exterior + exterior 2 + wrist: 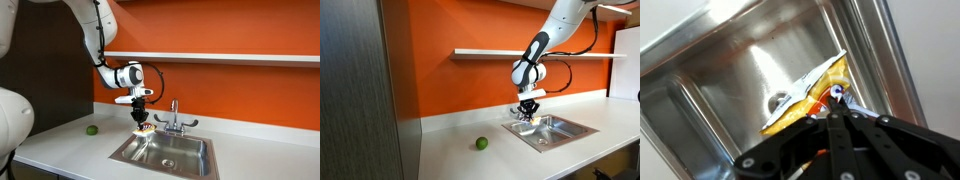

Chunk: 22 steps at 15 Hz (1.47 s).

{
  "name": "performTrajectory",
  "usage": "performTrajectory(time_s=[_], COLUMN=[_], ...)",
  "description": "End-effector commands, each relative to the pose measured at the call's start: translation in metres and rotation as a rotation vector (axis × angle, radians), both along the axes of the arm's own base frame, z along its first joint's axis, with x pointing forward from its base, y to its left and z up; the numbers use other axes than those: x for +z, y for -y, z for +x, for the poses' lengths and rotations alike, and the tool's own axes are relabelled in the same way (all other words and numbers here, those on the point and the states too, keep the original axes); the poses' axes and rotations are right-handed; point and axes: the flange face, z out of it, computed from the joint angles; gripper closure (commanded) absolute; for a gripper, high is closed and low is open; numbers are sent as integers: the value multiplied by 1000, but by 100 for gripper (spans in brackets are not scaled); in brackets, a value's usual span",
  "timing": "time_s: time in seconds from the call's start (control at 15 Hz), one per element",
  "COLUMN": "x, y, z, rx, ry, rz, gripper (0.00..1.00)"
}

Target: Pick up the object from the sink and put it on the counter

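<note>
Holding: my jaws are clamped tight on the packet point(810, 95), pinching its middle.
Packet: hanging clear above the sink point(185, 155), over the corner nearest the faucet point(173, 112).
Drain point(780, 100): peeking out just past the packet.
Green ball point(91, 129): resting on the bench point(60, 150), well apart from the sink.

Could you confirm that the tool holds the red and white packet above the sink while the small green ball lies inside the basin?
Not quite: in an exterior view the green ball lies on the counter, outside the sink. The rest stands: the tool does hold the packet above the sink.
</note>
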Motion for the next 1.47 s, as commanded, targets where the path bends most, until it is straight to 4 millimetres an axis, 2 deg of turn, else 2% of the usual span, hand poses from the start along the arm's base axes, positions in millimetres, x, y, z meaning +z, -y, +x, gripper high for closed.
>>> performTrajectory(time_s=[0.0,0.27,1.07,1.4], x=[21,25,-12,-27], y=[-15,-37,-115,-141], z=[-26,-48,-99,-110], rx=[38,99,402,532], ry=[-24,-54,-189,-232], rz=[-9,-3,20,37], gripper=[100,100,100,100])
